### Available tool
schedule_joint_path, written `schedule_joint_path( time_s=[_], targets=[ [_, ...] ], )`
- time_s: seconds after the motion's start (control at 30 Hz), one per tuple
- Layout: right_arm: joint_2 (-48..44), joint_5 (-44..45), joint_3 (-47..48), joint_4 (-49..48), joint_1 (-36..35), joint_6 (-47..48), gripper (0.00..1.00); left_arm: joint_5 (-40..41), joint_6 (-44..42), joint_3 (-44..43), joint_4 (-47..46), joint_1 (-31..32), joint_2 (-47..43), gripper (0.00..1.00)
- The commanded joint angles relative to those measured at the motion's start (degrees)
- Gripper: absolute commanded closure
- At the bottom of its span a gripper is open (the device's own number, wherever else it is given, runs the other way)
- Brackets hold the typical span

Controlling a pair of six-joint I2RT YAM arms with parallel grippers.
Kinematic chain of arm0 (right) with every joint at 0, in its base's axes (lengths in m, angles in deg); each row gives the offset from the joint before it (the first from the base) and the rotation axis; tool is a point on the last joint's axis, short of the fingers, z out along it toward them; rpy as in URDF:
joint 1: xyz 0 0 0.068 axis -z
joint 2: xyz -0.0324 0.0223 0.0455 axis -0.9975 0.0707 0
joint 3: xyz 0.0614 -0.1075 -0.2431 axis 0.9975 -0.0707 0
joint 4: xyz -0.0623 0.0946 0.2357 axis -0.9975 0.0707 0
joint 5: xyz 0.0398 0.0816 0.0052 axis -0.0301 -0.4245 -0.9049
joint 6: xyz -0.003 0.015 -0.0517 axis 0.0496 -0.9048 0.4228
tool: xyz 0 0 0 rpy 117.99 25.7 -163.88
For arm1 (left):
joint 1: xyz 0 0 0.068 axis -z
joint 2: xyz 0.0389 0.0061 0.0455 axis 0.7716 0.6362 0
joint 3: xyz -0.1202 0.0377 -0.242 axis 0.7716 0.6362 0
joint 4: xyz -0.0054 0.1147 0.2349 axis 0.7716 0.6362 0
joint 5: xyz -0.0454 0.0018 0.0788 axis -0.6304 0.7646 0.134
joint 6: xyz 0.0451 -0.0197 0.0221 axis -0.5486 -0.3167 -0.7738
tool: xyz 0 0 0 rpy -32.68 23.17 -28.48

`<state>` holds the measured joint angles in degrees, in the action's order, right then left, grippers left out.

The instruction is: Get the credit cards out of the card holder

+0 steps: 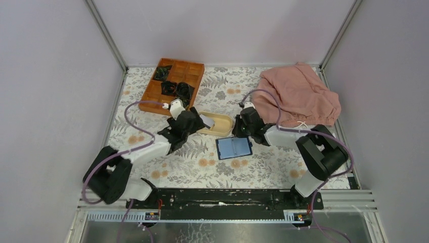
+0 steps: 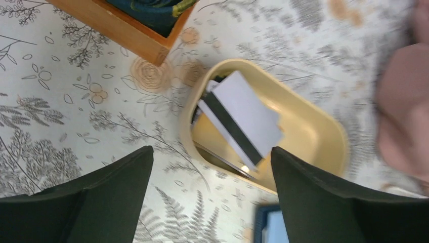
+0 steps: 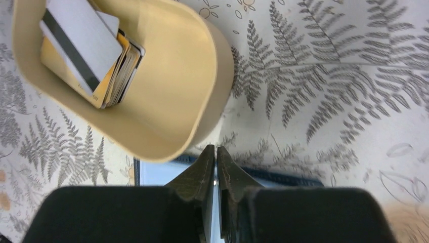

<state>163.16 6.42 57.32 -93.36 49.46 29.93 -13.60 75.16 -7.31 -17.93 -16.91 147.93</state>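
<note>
The card holder (image 1: 233,148) lies open on the fern-patterned desk (image 1: 263,167), its light blue inside facing up, just on the near side of the beige oval dish (image 1: 220,127). The credit cards (image 3: 83,48) sit stacked in the left end of that dish. The top one is pale grey-white with a dark stripe, and yellow edges show beneath it.

The left jaws hang over the dish, spread wide and empty, with the cards showing between them in the left wrist view. The right jaws are pressed almost together, their tips at the far edge of the card holder. They do not pinch that edge.

A wooden compartment tray (image 1: 172,83) holding dark items stands at the far left. A pink cloth (image 1: 298,96) lies heaped at the far right.
</note>
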Motion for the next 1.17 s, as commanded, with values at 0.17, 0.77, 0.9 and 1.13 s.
schedule_joint_path(
  time_s=[0.17,0.77,0.9,1.13],
  targets=[
    [-23.2,6.0,-11.6,1.9,-0.8,2.2,0.66,0.5,-5.9,9.3,-2.5,5.0,-23.8,0.0],
    [-49.9,14.1,-26.3,11.9,-0.8,6.2,0.19,-1.5,-4.2,20.6,12.7,5.6,-49.3,0.0],
    [-50.6,13.0,-26.6,11.9,-0.8,6.0,0.18,-2.5,-4.4,21.7,11.1,5.5,-48.5,0.0],
    [-51.7,13.2,-26.9,12.1,-0.8,5.8,0.18,-3.5,-5.8,22.6,10.6,5.5,-49.2,0.0]
  ],
)
